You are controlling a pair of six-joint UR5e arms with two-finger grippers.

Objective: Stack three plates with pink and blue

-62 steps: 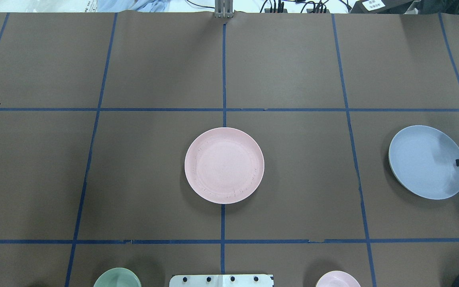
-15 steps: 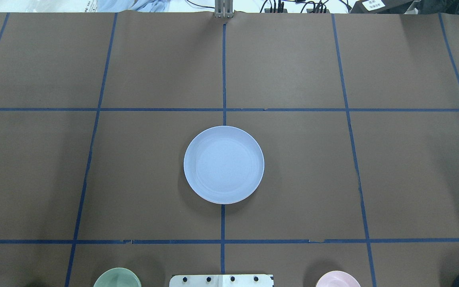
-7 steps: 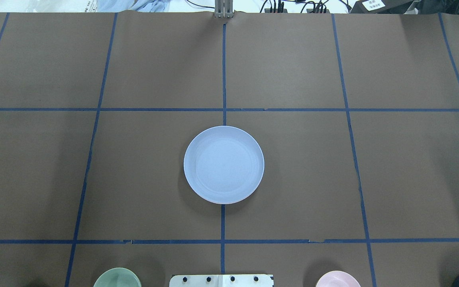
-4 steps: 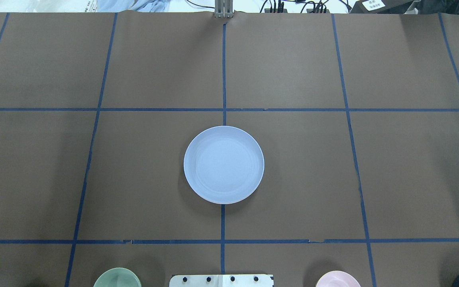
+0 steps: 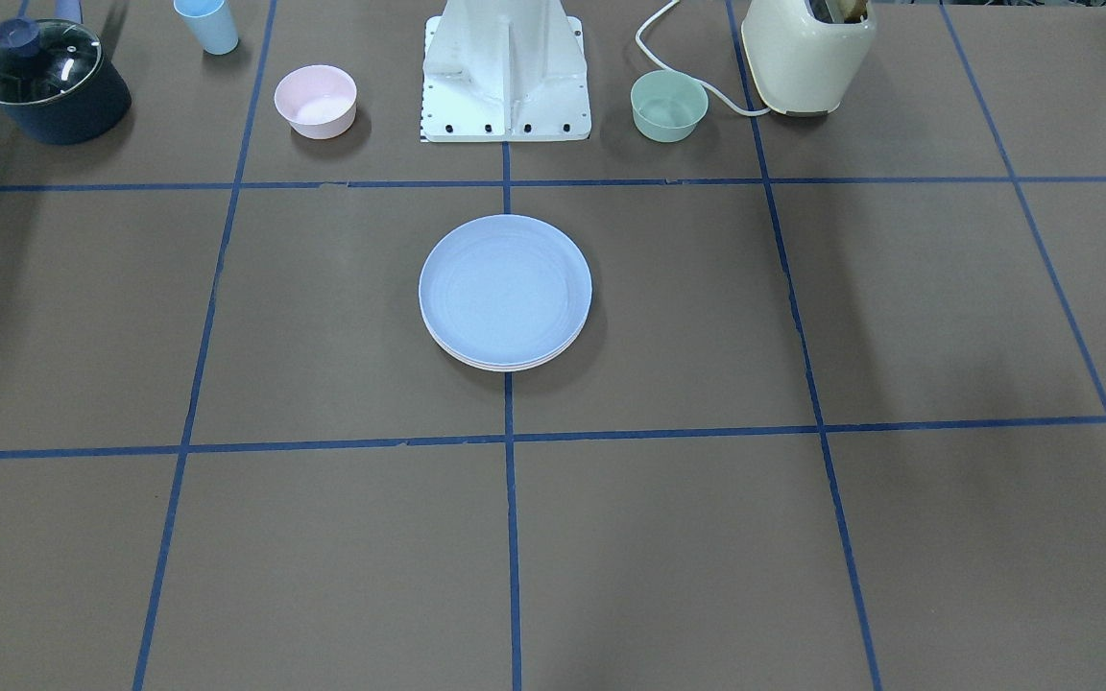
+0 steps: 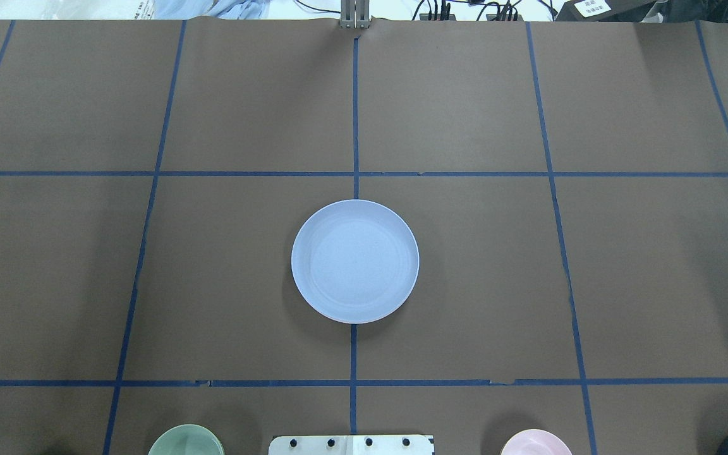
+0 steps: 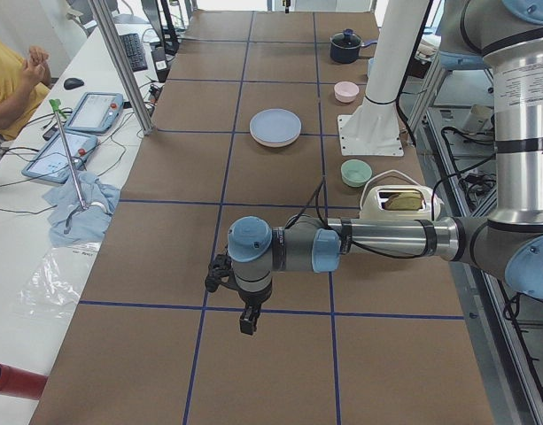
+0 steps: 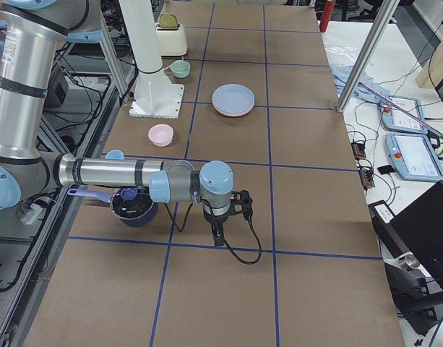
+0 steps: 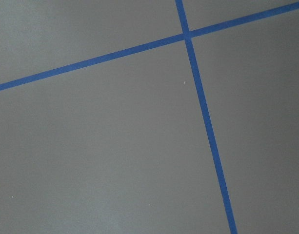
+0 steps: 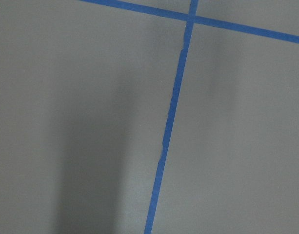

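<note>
Both forearms lie level, left gripper (image 7: pixel 245 323) and right gripper (image 8: pixel 218 238) pointing down.

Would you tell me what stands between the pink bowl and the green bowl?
The robot's white pedestal stands between the pink bowl and the green bowl, apart from both, as the front-facing view shows.

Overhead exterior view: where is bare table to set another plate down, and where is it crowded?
Bare: the grid squares on either side of the plate stack, and the whole far row. Crowded: the near edge, with green bowl, robot base and pink bowl.
</note>
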